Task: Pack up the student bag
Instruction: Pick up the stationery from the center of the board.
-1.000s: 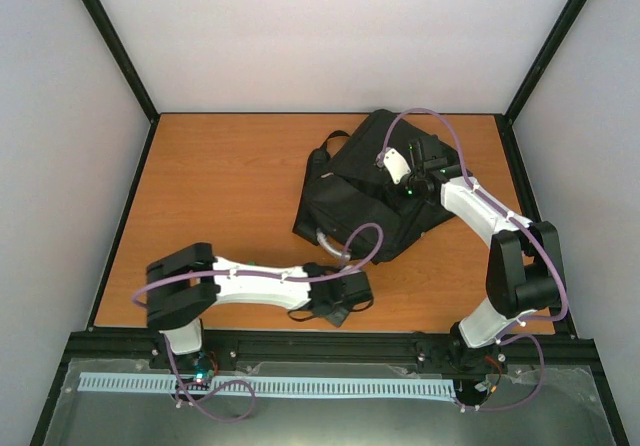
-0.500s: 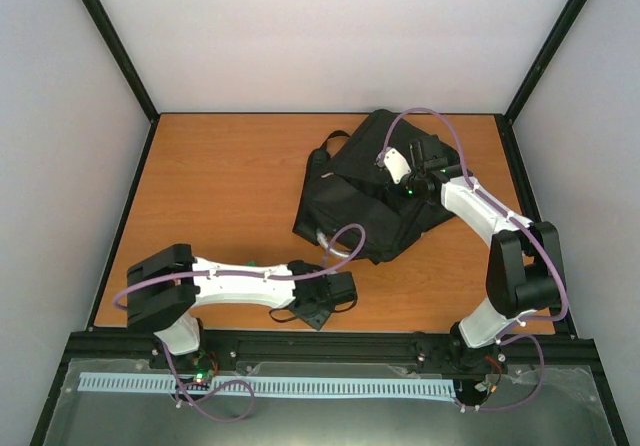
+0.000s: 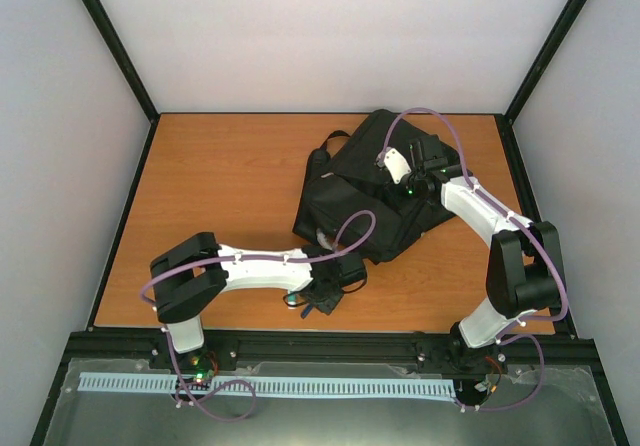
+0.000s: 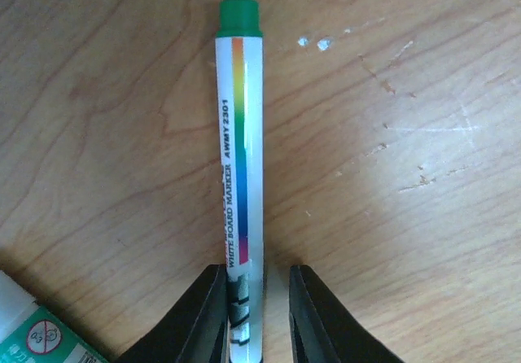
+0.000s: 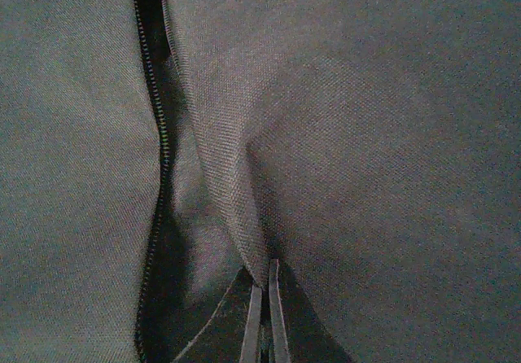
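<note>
Reads "WHITE BOARD MARKER AWMY 2301" up the barrel of white plastic marker (image 4: 240,159) with green cap and rainbow stripe. Lies flat on scratched wooden table (image 4: 407,135), cap pointing straight ahead of left pincer (image 4: 258,273), tail end between its jaws. Jaws parted around barrel: one finger against it, gap at the other, not clamped. Just left of that pincer, end of white-capped green glue stick with crossed-circle icon, print unreadable. Large black fabric student bag (image 3: 350,201) ahead and right of left pincer, directly under right pincer (image 5: 262,286). Long axis diagonal, grey loop handle (image 3: 321,238) end nearest left pincer. Right pincer clenched on a fold of bag cloth, zip seam (image 5: 159,135) just left of it.
</note>
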### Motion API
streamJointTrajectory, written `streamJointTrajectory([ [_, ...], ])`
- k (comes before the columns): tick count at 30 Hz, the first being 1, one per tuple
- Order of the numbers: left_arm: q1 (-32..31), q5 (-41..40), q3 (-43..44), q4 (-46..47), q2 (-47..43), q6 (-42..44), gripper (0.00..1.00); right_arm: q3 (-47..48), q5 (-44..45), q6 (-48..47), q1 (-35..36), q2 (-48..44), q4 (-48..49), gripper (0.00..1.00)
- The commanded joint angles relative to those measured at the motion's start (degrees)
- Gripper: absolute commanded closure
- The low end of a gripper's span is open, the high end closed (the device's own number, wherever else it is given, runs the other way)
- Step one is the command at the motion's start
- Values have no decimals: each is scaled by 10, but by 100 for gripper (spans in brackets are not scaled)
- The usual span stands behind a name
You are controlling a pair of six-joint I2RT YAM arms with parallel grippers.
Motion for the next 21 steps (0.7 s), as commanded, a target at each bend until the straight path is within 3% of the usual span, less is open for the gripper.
streamJointTrajectory([
  [1, 7, 19, 17, 8, 19, 22, 78, 13, -19, 8, -2, 1, -10, 97],
  [7, 10, 27, 25, 2, 22, 36, 92, 13, -24, 8, -2, 1, -10, 97],
  [15, 12, -31, 98, -26, -74, 43, 98, 14, -34, 6, -2, 1, -10, 97],
  [21, 77, -8, 159, -3, -68, 71, 98, 12, -40, 4, -2, -4, -10, 97],
])
